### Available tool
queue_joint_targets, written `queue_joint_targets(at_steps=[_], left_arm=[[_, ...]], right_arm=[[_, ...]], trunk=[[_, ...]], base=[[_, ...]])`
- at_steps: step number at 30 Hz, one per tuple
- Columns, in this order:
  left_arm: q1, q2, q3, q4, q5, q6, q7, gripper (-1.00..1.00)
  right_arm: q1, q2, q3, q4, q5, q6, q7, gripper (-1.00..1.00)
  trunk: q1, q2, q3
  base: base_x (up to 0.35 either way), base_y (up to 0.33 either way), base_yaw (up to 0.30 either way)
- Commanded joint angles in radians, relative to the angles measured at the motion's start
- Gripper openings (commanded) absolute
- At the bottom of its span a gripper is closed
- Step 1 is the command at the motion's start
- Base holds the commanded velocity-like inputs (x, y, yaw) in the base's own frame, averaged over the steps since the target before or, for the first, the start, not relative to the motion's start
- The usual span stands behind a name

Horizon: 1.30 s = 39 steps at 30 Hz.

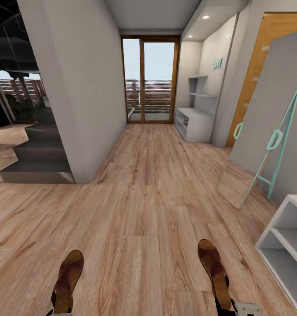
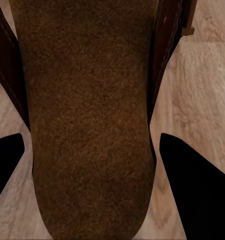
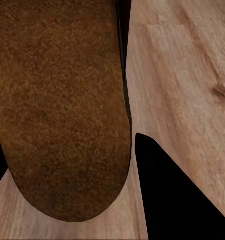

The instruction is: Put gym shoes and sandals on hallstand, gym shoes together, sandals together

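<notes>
Each arm's fingers (image 2: 7, 165) (image 3: 177, 195) clamp sandal (image 1: 67, 281) (image 1: 215, 272); head view adds hallstand (image 1: 197, 120).

Between the left pincer (image 2: 92, 165) fingers (image 2: 192, 185), matt black, the sandal (image 2: 87, 115) footbed looks like rough, grainy brown suede, edged in darker, smoother leather. The right pincer (image 3: 72, 170) grips the other sandal (image 3: 62, 110), equally coarse and dull. Beyond both, the corridor floor (image 1: 144, 197) is light wood-grain plank with a faint sheen. The hallstand (image 1: 194, 123) looks smooth, matt grey.
</notes>
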Motion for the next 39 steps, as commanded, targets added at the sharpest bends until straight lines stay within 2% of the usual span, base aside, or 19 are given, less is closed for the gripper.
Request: queue_joint_targets(at_steps=[1,39], left_arm=[[-0.001,-0.001,0.009,0.000,-0.008,-0.004,-0.005,-1.00],[-0.001,-0.001,0.007,0.000,-0.008,-0.006,-0.005,-1.00]], right_arm=[[-0.001,0.001,-0.008,0.000,0.002,-0.003,0.011,-1.00],[-0.001,0.001,-0.008,0.002,0.003,-0.004,0.009,-1.00]], trunk=[[0.000,0.000,-0.001],[0.000,0.000,-0.001]], base=[[0.340,0.000,-0.001],[0.340,0.000,0.000]])
